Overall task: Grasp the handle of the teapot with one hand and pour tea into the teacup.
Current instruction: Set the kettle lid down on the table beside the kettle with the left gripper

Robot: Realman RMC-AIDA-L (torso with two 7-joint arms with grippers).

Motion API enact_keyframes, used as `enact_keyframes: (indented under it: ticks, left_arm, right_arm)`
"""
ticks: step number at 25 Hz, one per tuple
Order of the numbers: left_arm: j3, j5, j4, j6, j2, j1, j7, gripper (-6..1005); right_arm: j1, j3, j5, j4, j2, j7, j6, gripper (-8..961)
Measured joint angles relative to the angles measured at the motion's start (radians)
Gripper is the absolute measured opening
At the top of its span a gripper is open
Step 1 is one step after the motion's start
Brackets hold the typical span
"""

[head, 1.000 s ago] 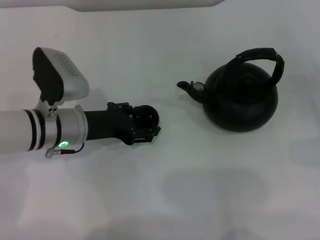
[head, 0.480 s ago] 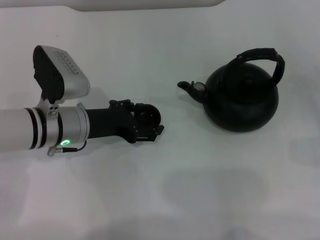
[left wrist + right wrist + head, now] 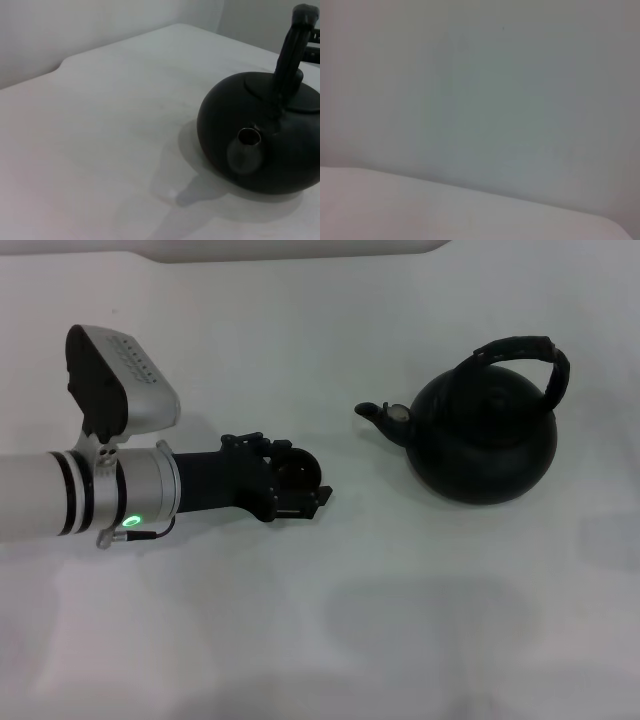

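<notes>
White tabletop [image 3: 330, 640] carries your teapot [image 3: 485, 435] toward its right edge, handle [image 3: 525, 348] arched on top, spout facing your left end effector [image 3: 300, 485]. Bare surface separates them. That end effector is open; a round dark shape sits at its tip. Your left wrist view shows the spout's opening. Since a second ago, the end effector has edged toward the teapot.

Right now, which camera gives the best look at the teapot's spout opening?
The left wrist view: the spout faces that camera, its pale rim visible. The head view shows the spout only from the side. The right wrist view shows no teapot.
</notes>
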Motion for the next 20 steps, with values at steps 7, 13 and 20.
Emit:
enact_keyframes:
  ticks: [7,13,20]
  left_arm:
    - [-0.002,-0.001,0.0,-0.001,0.001,0.0,-0.005,873]
    - [-0.005,-0.001,0.0,-0.002,0.002,0.0,-0.01,873]
    - [-0.005,0.002,-0.032,-0.014,0.003,0.006,-0.021,872]
  right_arm:
    - [0.004,0.0,0.0,0.002,0.0,-0.001,-0.002,606]
    - [0.004,0.0,0.002,0.003,0.0,-0.002,-0.003,605]
    - [0.004,0.001,0.004,0.003,-0.001,-0.002,-0.005,604]
